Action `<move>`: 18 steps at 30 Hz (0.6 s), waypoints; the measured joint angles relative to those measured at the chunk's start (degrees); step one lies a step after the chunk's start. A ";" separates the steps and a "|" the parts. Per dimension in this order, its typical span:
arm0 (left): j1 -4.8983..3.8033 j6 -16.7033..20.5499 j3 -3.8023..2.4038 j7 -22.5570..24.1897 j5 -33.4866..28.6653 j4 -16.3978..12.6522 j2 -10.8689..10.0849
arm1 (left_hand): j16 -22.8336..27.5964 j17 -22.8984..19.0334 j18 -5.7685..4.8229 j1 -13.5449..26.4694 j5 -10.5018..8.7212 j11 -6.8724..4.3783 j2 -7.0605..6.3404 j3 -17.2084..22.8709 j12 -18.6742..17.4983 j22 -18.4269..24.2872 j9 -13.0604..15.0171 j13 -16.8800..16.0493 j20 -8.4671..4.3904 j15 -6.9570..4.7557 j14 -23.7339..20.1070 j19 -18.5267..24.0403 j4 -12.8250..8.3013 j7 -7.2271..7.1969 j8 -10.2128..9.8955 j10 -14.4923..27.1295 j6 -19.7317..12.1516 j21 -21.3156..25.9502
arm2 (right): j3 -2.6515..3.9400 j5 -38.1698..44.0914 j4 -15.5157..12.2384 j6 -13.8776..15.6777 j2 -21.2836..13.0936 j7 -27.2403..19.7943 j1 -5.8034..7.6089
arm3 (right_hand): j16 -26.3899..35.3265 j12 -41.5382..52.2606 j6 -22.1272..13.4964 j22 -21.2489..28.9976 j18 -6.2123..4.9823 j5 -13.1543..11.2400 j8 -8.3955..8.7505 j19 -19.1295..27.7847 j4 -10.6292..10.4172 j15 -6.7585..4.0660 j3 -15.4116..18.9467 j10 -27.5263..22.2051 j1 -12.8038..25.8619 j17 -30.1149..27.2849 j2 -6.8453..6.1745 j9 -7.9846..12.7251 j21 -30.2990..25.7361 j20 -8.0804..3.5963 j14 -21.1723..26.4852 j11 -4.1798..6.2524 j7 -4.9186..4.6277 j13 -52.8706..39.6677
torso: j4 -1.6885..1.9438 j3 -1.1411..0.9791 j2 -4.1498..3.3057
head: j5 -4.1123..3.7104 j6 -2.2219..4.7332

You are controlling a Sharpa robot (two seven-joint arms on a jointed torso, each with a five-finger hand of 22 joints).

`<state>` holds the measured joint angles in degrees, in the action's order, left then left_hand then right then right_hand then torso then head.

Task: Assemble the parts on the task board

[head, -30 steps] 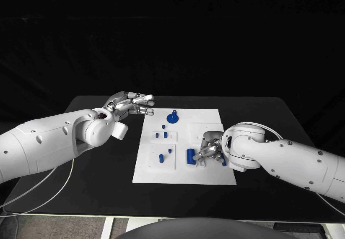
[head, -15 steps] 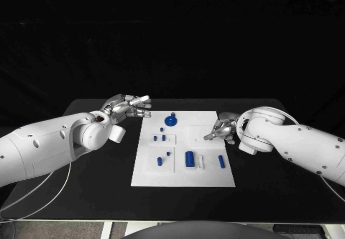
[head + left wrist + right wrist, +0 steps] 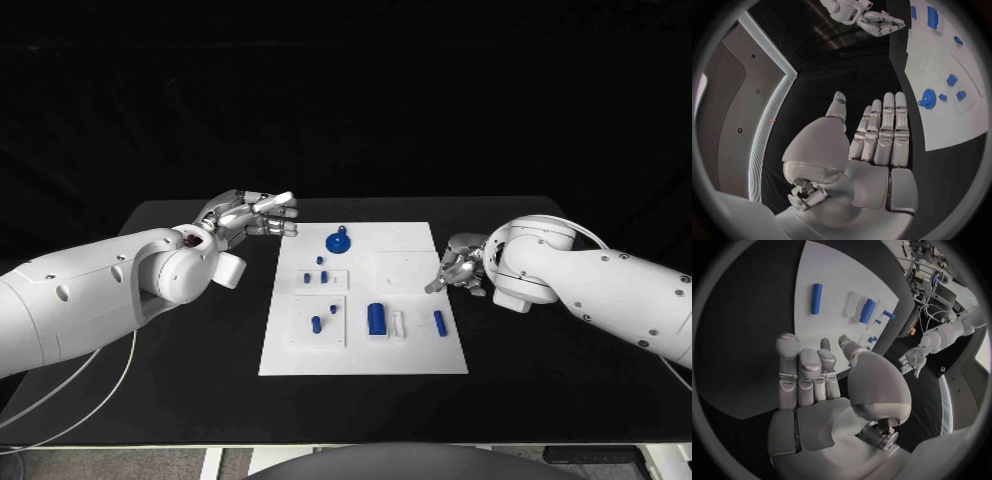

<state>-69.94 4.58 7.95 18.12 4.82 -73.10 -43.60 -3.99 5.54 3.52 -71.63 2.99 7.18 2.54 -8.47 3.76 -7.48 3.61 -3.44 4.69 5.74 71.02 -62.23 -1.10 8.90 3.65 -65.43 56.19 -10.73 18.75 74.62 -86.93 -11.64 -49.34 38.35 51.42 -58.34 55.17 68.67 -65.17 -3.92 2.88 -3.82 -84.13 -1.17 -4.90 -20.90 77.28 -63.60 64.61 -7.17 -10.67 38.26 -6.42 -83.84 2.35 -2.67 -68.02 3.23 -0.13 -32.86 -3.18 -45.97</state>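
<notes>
My right hand (image 3: 459, 268) hangs just off the right edge of the task board (image 3: 418, 355), over the black table (image 3: 188, 330). Its fingers are half curled and apart, and in the right wrist view I see nothing in the palm, so I read it as empty. My left hand (image 3: 248, 214) hovers off the board's far left corner, fingers straight and side by side in its wrist view, holding nothing.

Out from the right hand, the nearest part is the slim blue pin (image 3: 440, 322) lying on the board near its right edge. Just left of it lies a pale bar (image 3: 398, 323), and touching or almost touching that, the thick blue cylinder (image 3: 376, 318). Further left, two short blue pegs (image 3: 317, 323) stand in a raised white block. Beyond them, another block carries smaller blue pieces (image 3: 325, 277). At the far end sits the round blue disc (image 3: 339, 240) with a small tab, the part closest to my left hand.

As I judge it, the assembly is not finished, since the pin lies loose. The risk I see is in reaching for the slim pin: it lies flat and close to the bar, so a broad many-fingered pinch could knock the bar or the cylinder. A round part nudged sideways may roll off the board's edge. If I come down too steeply, the fingertips could press the pin flat rather than get under it.
</notes>
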 measured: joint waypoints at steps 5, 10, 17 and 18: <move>0.00 0.09 0.00 0.05 0.01 -0.03 0.02 | 0.00 -0.08 0.00 -0.13 0.00 0.00 -0.13 -0.18 0.00 0.14 0.00 0.00 0.01 0.12 -0.49 0.42 -0.18 0.08 0.00 0.00 -0.85 0.24 | -0.29 0.40 0.00 -1.32 0.38 0.70 -1.25 | 0.00 0.00 -0.38 0.07 0.00 0.00 0.00 0.00 0.00 0.00 0.00 -0.20 0.34 0.06 -0.34 0.00 -0.23 0.00 0.00 -0.20 -0.31 0.00 | 0.08 0.00 -0.02 | -0.08 -0.08; 0.00 0.21 0.00 0.13 0.05 -0.05 -0.04 | 0.00 -0.17 0.00 -0.43 0.00 0.22 -0.43 -0.34 0.00 0.27 -0.01 0.01 0.24 0.29 -0.91 0.65 -0.34 0.09 0.00 0.22 -0.84 0.50 | -0.84 1.21 -0.22 -2.55 0.67 1.07 -1.97 | 0.00 0.00 -0.48 0.13 0.00 0.00 0.00 0.00 -0.83 0.00 0.03 -0.20 0.77 0.27 -0.77 0.00 -0.23 0.00 0.00 -0.20 -0.41 -0.09 | 0.10 0.00 -0.03 | -0.11 -0.18; 0.00 0.32 0.00 0.23 0.13 -0.06 -0.05 | 0.00 -0.24 -0.01 -0.20 0.00 0.32 -0.66 -0.34 0.00 0.46 -0.01 0.01 0.62 0.61 -1.63 1.02 -0.34 0.29 0.00 0.74 -1.05 0.89 | -1.08 2.66 -0.21 -3.84 0.77 1.19 -2.12 | 0.00 0.00 -0.77 0.10 0.00 0.00 -0.06 0.00 -1.56 0.00 0.22 -0.20 0.91 0.44 -0.91 -0.20 -0.23 0.00 0.00 -0.21 -0.30 -0.33 | 0.05 0.00 -0.02 | -0.18 -0.26; 0.00 0.33 0.00 0.24 0.14 -0.06 -0.05 | 0.00 -0.24 0.00 -0.20 0.00 0.32 -0.66 -0.34 0.00 0.46 -0.01 0.01 0.62 0.61 -1.63 1.02 -0.34 0.29 0.00 0.73 -1.05 0.89 | -1.11 2.89 -0.20 -3.97 0.77 1.19 -2.12 | 0.00 0.00 -0.77 0.08 0.00 0.00 -0.06 0.00 -1.71 0.00 0.29 -0.20 1.06 0.46 -1.06 -0.21 -0.23 0.00 0.00 -0.20 -0.30 -0.34 | 0.05 0.00 -0.02 | -0.19 -0.26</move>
<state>-69.94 4.91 7.95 18.36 4.96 -73.16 -43.65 -3.99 5.30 3.52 -71.83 2.99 7.50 1.88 -8.81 3.76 -7.02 3.60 -3.43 5.30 6.36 69.38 -61.20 -1.44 9.20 3.65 -64.70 55.14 -9.84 17.64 77.51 -87.13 -15.61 -48.57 39.54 49.30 -58.34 55.17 67.90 -65.08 -3.91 2.89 -3.88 -84.13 -2.88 -4.90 -20.61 77.08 -62.55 65.07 -8.22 -10.88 38.03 -6.42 -83.84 2.15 -2.98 -68.36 3.28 -0.13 -32.88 -3.36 -46.24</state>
